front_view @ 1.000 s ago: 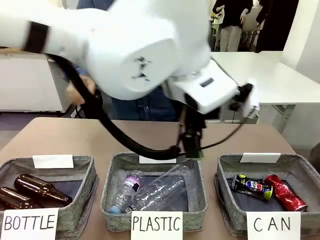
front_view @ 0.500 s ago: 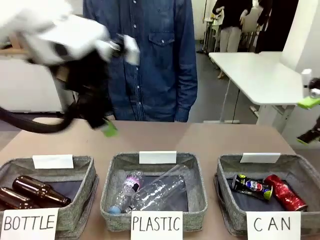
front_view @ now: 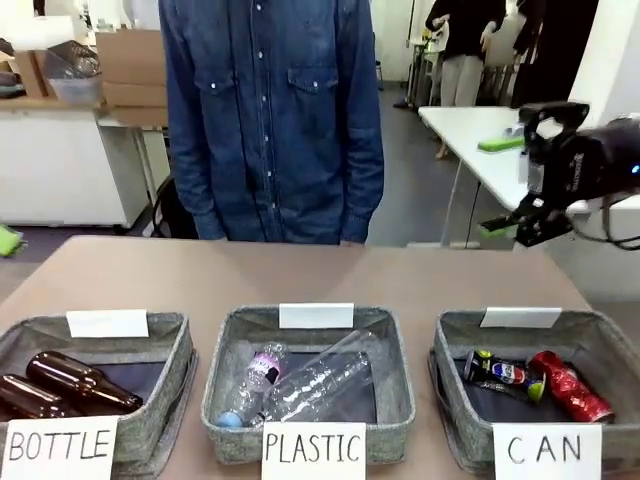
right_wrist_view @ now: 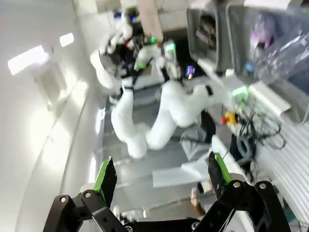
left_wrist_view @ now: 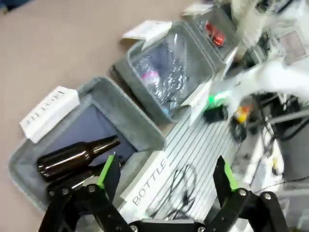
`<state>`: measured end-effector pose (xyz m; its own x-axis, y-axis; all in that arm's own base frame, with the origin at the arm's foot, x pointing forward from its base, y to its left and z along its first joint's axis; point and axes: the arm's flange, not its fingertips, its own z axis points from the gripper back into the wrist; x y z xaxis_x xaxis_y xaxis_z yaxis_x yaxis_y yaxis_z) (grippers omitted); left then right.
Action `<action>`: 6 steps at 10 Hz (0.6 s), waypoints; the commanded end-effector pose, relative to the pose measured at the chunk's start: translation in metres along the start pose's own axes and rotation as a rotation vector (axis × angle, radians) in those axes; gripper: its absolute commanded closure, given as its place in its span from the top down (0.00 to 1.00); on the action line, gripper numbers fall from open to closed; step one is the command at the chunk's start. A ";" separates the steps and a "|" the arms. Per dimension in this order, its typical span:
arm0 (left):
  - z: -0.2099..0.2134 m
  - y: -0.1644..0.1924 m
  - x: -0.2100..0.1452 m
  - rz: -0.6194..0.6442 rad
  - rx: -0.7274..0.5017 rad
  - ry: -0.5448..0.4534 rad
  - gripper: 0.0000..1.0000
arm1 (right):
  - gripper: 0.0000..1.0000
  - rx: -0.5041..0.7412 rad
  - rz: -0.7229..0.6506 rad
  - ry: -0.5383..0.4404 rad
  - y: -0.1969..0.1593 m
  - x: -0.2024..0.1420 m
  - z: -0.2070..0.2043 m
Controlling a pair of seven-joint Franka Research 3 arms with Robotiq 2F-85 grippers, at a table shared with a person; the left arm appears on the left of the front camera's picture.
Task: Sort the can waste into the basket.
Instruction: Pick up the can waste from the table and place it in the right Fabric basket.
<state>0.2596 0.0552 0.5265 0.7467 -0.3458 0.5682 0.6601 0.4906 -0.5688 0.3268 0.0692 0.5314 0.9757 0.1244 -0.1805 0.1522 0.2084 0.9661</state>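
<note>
Right gripper (right_wrist_view: 159, 188): its green-padded fingers stand spread wide with nothing between them; in the front view it hangs high at the right edge (front_view: 515, 185), above and behind the baskets. Left gripper (left_wrist_view: 166, 176): likewise spread and empty, looking down on the near edge of the table.

Risk, as judged: little remains to go wrong with the sorting itself. Should either arm swing low across the table, it could catch a basket wall and drag or tip it, spilling the contents. The person in the blue denim shirt (front_view: 270, 120) stands close at the far edge, so a wide sweep could come near them.

Task items: the shiny red crushed metal can (front_view: 570, 385) and the black crushed can with the red-blue logo (front_view: 503, 373) lie side by side, touching or nearly so, on the dark bottom of the grey fabric rectangular basket marked "CAN" (front_view: 450, 350). They lie well below the right gripper and well apart from the left one; the sorting appears complete
</note>
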 end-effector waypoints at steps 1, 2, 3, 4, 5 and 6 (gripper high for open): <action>-0.004 0.016 -0.053 0.115 -0.328 -0.959 1.00 | 1.00 -0.030 -0.024 -0.091 -0.007 -0.005 0.004; -0.012 0.021 -0.061 0.013 -0.389 -1.027 1.00 | 1.00 -0.033 -0.034 -0.097 -0.013 -0.005 0.012; 0.022 0.020 -0.025 0.063 -0.063 -0.157 1.00 | 1.00 -0.016 0.004 -0.051 -0.001 0.001 0.005; 0.022 0.020 -0.025 0.063 -0.063 -0.157 1.00 | 1.00 -0.016 0.004 -0.051 -0.001 0.001 0.005; 0.022 0.020 -0.025 0.063 -0.063 -0.157 1.00 | 1.00 -0.016 0.004 -0.051 -0.001 0.001 0.005; 0.022 0.020 -0.025 0.063 -0.063 -0.157 1.00 | 1.00 -0.016 0.004 -0.051 -0.001 0.001 0.005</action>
<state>0.2556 0.0862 0.5109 0.7870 -0.1656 0.5943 0.5955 0.4556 -0.6617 0.3274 0.0635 0.5267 0.9838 0.0640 -0.1676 0.1484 0.2343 0.9608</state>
